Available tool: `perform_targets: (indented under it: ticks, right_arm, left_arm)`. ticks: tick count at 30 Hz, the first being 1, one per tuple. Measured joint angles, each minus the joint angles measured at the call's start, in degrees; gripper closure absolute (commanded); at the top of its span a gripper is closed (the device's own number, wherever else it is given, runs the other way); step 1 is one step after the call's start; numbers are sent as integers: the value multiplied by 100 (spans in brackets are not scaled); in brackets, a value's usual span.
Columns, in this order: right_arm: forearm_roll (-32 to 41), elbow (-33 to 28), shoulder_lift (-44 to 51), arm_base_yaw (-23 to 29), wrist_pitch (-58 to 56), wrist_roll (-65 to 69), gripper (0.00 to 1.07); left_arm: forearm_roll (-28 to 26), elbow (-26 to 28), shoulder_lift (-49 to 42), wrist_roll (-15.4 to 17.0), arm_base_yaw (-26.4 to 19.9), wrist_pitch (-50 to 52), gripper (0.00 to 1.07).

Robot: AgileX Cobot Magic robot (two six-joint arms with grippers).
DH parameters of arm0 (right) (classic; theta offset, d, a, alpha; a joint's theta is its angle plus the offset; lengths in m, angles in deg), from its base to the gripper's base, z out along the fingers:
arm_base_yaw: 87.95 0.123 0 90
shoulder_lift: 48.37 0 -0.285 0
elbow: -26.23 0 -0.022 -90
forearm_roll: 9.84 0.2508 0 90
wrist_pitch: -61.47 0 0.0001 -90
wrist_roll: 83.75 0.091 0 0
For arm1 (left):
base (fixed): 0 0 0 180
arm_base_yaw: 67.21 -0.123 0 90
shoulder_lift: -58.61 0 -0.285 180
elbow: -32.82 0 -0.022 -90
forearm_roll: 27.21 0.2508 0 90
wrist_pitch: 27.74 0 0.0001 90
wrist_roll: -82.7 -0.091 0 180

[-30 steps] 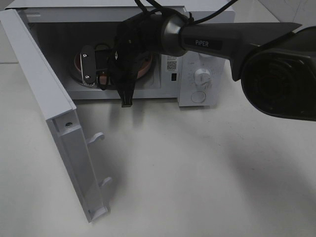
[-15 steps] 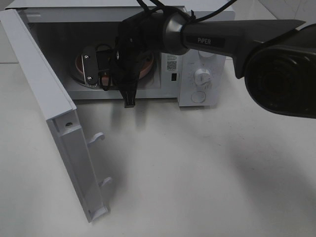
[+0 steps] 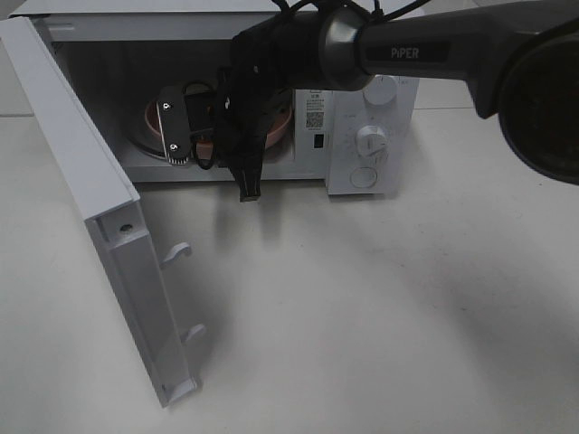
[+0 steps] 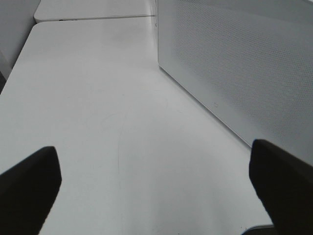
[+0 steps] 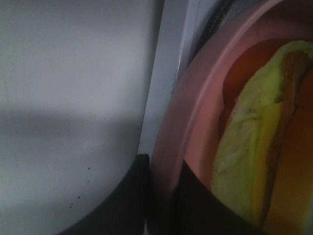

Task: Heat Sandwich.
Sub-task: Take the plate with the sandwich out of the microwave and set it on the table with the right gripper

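Note:
The sandwich (image 5: 244,161) shows pale yellow-green and reddish-orange filling and lies on the round pink plate (image 5: 195,98). In the exterior high view the plate (image 3: 276,127) sits inside the open microwave (image 3: 398,99), and my right arm hides the sandwich. My right gripper (image 5: 164,191) is shut on the plate's rim, which runs between its dark fingers (image 5: 132,196). In the exterior view this gripper (image 3: 185,143) reaches into the oven cavity. My left gripper (image 4: 156,188) is open and empty over the white table, beside the microwave's side wall (image 4: 234,63).
The microwave door (image 3: 81,181) stands wide open, swung out to the left toward the table's front. Its latch hooks (image 3: 179,251) stick out. The control panel with a dial (image 3: 371,140) is right of the cavity. The white table (image 3: 362,316) lies in front.
My right arm and gripper have shifted a little to the right and toward the oven's front. The pink plate moved with them, still held.

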Motion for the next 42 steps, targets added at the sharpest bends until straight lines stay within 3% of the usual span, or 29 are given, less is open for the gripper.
perform_targets:
  ticks: [13,42]
  right_arm:
    - [57,-1633,848,0,1100,-779,107]
    - [-63,-4045,2435,344,2189,-1089,107]
  left_arm:
    - [0,0,0,0,0,0,6]
    - [0,0,0,0,0,0,6]
